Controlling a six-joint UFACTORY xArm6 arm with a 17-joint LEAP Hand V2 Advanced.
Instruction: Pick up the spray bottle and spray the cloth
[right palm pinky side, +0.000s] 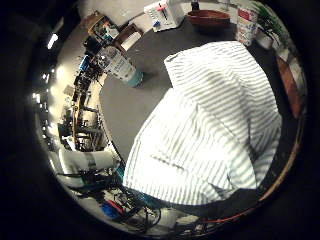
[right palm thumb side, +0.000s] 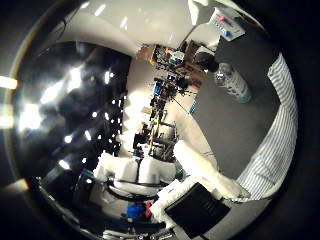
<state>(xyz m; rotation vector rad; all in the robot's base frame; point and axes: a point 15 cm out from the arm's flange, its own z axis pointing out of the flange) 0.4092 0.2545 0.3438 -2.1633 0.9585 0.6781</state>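
Note:
The spray bottle (right palm pinky side: 120, 65) is clear with a pale label and a dark spray head, and stands on the grey table (right palm pinky side: 150, 95) near its edge. The striped white and green cloth (right palm pinky side: 210, 125) lies crumpled on the table beside it and fills much of the right little finger side palm view. The thumb side view shows the bottle (right palm thumb side: 232, 82) and the cloth's edge (right palm thumb side: 275, 130) further off. My hand (right palm thumb side: 150, 172) shows as white and black parts at the view's edge, above the table and away from the bottle. Its fingers look relaxed and hold nothing.
A brown bowl (right palm pinky side: 208, 18), a white printed box (right palm pinky side: 160, 14) and several containers (right palm pinky side: 250, 20) stand along the far side of the table. Beyond the table edge lies a room with equipment and ceiling lights (right palm thumb side: 160, 100).

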